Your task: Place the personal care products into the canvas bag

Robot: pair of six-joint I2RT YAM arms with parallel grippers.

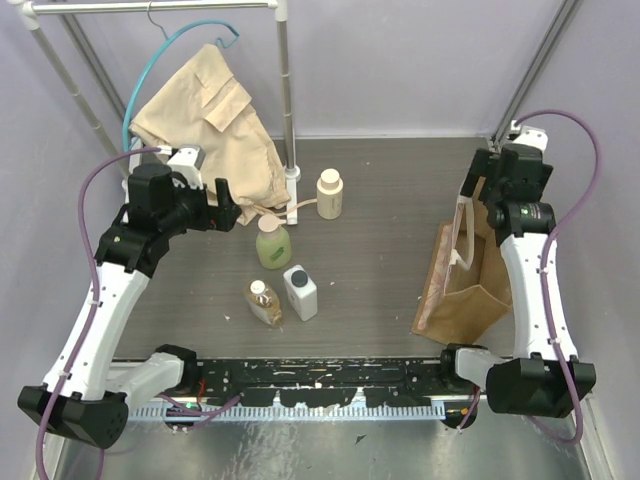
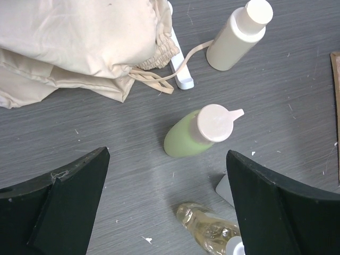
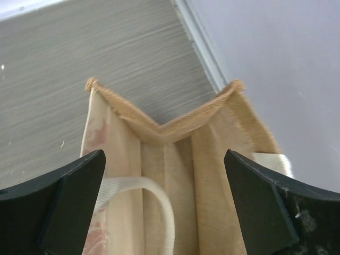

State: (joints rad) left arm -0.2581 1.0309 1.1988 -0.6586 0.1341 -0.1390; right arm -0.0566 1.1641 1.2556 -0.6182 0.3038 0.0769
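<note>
Bottles [image 1: 272, 247] stand upright, caps skyward; canvas bag [image 1: 470, 295] stands mouth-up; both pairs of jaws gape empty.

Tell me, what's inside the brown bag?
Inside the canvas bag only its pale handle and folded walls show, nothing else. The bottom is out of sight.

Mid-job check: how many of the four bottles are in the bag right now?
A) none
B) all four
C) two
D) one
A: in the top view the cream bottle, green bottle, amber bottle and white bottle all stand on the table, well to the left of the bag.
</note>
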